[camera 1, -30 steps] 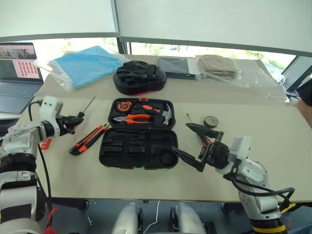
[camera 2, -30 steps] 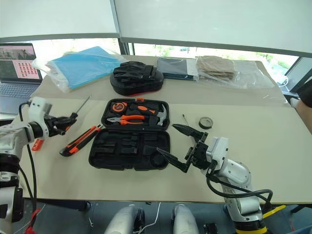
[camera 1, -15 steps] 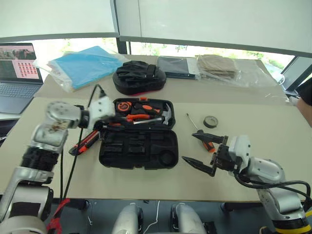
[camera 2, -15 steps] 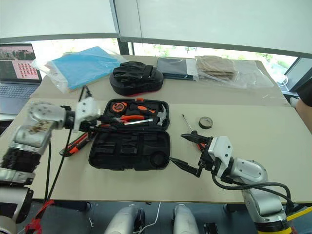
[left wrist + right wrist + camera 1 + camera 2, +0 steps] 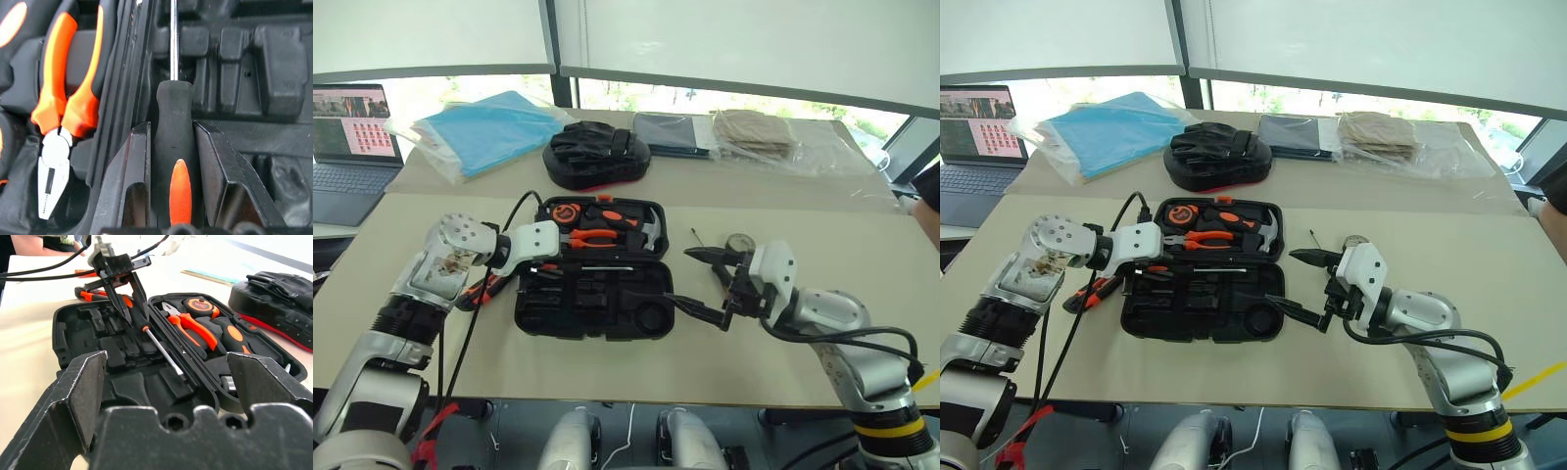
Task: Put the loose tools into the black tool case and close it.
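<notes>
The black tool case [image 5: 607,305] lies open in the middle of the table, with pliers [image 5: 63,105], a hammer and a tape measure in its lid. My left gripper [image 5: 551,266] is over the case's left side, shut on a black-and-orange screwdriver [image 5: 173,147]. The screwdriver's shaft [image 5: 617,267] points right across the slotted half near the hinge. The utility knife [image 5: 484,292] lies left of the case, partly behind my left arm. My right gripper [image 5: 705,281] hovers wide open at the case's right edge. Behind it are a second screwdriver's thin shaft [image 5: 697,237] and the tape roll [image 5: 740,241].
A rounded black padded bag [image 5: 595,155] sits behind the case. A blue plastic bag [image 5: 480,132] and a laptop [image 5: 347,137] are at the back left, more bagged items [image 5: 754,132] at the back right. A person's sleeve [image 5: 928,191] shows at the right edge.
My left gripper has swung right from the table's left side to the case, carrying the screwdriver and rolling it to point right. My right gripper has moved closer to the case's right edge.
</notes>
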Available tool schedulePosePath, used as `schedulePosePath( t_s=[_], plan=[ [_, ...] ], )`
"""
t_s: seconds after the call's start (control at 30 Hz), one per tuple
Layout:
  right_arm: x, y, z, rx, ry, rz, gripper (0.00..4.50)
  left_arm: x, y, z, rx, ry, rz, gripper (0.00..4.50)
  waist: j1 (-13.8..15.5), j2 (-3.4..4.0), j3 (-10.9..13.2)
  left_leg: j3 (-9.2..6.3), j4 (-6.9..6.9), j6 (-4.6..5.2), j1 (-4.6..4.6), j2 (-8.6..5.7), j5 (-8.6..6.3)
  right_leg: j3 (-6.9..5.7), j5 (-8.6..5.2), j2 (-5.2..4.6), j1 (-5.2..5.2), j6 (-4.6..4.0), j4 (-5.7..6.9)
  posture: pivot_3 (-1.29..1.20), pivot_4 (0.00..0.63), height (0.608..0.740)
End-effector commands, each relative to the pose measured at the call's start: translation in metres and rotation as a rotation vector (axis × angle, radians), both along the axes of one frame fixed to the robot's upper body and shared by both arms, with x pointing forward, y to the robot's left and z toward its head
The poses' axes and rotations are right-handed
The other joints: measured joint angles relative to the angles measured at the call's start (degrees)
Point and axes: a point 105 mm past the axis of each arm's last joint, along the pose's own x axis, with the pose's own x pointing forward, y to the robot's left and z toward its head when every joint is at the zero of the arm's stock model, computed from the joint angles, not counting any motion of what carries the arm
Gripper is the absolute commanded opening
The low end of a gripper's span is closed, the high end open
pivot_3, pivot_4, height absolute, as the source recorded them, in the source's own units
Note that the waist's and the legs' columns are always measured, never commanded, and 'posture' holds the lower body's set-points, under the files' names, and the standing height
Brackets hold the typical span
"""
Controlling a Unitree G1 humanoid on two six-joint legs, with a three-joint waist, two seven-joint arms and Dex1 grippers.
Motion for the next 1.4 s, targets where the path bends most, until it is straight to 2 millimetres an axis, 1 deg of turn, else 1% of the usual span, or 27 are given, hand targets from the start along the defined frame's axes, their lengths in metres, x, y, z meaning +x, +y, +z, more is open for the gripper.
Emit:
schedulePosePath(
  t_s=[0.03, 0.27, 0.33, 0.43, 0.53, 0.63, 0.7, 0.77, 0.8, 0.87, 0.97, 1.0, 1.03, 1.07, 1.4],
  plan=[
    [0.0, -0.001, 0.004, -0.004, -0.016, 0.005, 4.5, 0.001, -0.003, -0.003, 0.027, -0.021, -0.036, 0.85, -0.01, 0.0, 0.0, 0.01, 0.0, 0.0, 0.0, 0.0, 0.0, 0.0, 0.0, 0.0, 0.0, 0.0, 0.0, 0.0, 0.15, 0.74],
    [-0.001, 0.0, 0.002, -0.003, -0.006, 0.012, 4.5, 0.01, -0.008, -0.013, 0.053, -0.05, -0.049, 0.85, 0.68, 0.01, -0.01, 0.01, 0.1, 0.01, 0.07, 0.0, 0.0, -0.01, -0.02, -0.01, 0.09, 0.06, 0.06, 0.0, 0.15, 0.74],
    [-0.003, 0.002, 0.002, 0.004, -0.001, 0.021, 4.5, 0.01, -0.02, -0.003, -0.032, -0.074, -0.074, 1.85, 1.02, 0.01, -0.01, 0.01, 0.16, 0.01, 0.09, 0.0, 0.0, -0.01, -0.02, -0.02, 0.11, 0.09, 0.08, 0.0, 0.15, 0.74],
    [-0.007, 0.004, 0.001, 0.015, 0.012, 0.037, 4.5, 0.011, -0.026, 0.015, -0.096, -0.17, -0.105, 2.56, 1.7, 0.07, -0.03, 0.0, 0.27, 0.12, 0.06, -0.03, 0.06, -0.04, -0.03, -0.14, 0.14, 0.16, 0.1, 0.0, 0.15, 0.74],
    [-0.012, 0.005, 0.0, 0.025, 0.027, 0.049, 4.5, 0.007, -0.027, 0.034, -0.182, -0.194, -0.115, 3.56, 1.58, 0.07, -0.03, -0.06, 0.61, 0.24, -0.32, 0.01, 0.0, -0.12, 0.06, -0.13, -0.02, 0.15, 0.13, 0.0, 0.15, 0.74],
    [-0.015, 0.004, 0.0, 0.05, 0.046, 0.055, 4.5, 0.006, -0.023, 0.046, -0.248, -0.202, -0.083, 3.56, 1.25, 0.07, -0.02, -0.07, 0.74, 0.37, -0.45, -0.02, -0.08, -0.1, 0.23, -0.18, -0.08, 0.07, 0.1, 0.0, 0.15, 0.74],
    [-0.016, 0.003, -0.001, 0.058, 0.052, 0.054, 4.5, 0.008, -0.017, 0.043, -0.26, -0.201, -0.054, 3.56, 1.14, 0.07, -0.02, -0.03, 0.74, 0.42, -0.44, -0.04, -0.1, -0.05, 0.24, -0.18, -0.07, 0.1, 0.08, 0.0, 0.15, 0.74],
    [-0.016, 0.003, -0.001, 0.068, 0.055, 0.048, 4.5, 0.009, -0.015, 0.038, -0.305, -0.172, -0.022, 3.04, 1.11, 0.07, -0.02, -0.03, 0.73, 0.42, -0.43, -0.03, -0.11, -0.06, 0.23, -0.16, -0.07, 0.11, 0.08, 0.0, 0.15, 0.74],
    [-0.015, 0.003, -0.001, 0.073, 0.055, 0.045, 4.5, 0.01, -0.016, 0.036, -0.343, -0.15, -0.003, 2.85, 1.04, 0.07, -0.02, -0.02, 0.73, 0.42, -0.43, -0.03, -0.11, -0.06, 0.23, -0.15, -0.07, 0.11, 0.08, 0.0, 0.15, 0.74],
    [-0.013, 0.003, -0.001, 0.09, 0.055, 0.034, 4.5, 0.01, -0.019, 0.031, -0.389, -0.116, 0.015, 2.03, 0.87, 0.07, -0.02, -0.01, 0.73, 0.42, -0.41, -0.03, -0.11, -0.06, 0.18, -0.14, -0.07, 0.18, 0.09, 0.0, 0.15, 0.74],
    [-0.011, 0.001, -0.001, 0.1, 0.056, 0.021, 4.5, 0.013, -0.02, 0.022, -0.403, -0.091, 0.054, 1.04, 0.79, 0.06, -0.02, -0.01, 0.74, 0.42, -0.42, -0.03, -0.11, -0.07, 0.16, -0.14, -0.05, 0.24, 0.09, 0.0, 0.15, 0.74],
    [-0.01, -0.001, -0.001, 0.103, 0.056, 0.013, 4.5, 0.014, -0.021, 0.018, -0.406, -0.085, 0.063, 0.66, 0.76, 0.06, -0.02, -0.01, 0.74, 0.42, -0.42, -0.04, -0.11, -0.06, 0.16, -0.14, -0.05, 0.25, 0.09, 0.0, 0.15, 0.74],
    [-0.009, -0.003, -0.002, 0.104, 0.057, 0.008, 4.5, 0.013, -0.021, 0.014, -0.404, -0.07, 0.065, 0.19, 0.74, 0.06, -0.02, -0.01, 0.74, 0.42, -0.42, -0.04, -0.11, -0.06, 0.17, -0.15, -0.05, 0.24, 0.08, 0.0, 0.15, 0.74],
    [-0.008, -0.004, -0.002, 0.103, 0.057, 0.004, 4.5, 0.012, -0.022, 0.01, -0.4, -0.056, 0.064, 0.02, 0.7, 0.06, -0.02, -0.01, 0.74, 0.42, -0.42, -0.04, -0.11, -0.06, 0.17, -0.15, -0.04, 0.24, 0.08, 0.0, 0.15, 0.74],
    [-0.008, -0.006, -0.005, 0.11, 0.065, -0.011, 4.5, 0.005, -0.026, -0.02, -0.36, 0.007, 0.104, 0.02, 0.3, 0.07, -0.02, -0.01, 0.72, 0.42, -0.38, -0.03, -0.11, -0.05, 0.23, -0.16, -0.02, 0.14, 0.07, 0.0, 0.15, 0.74]
  ],
)
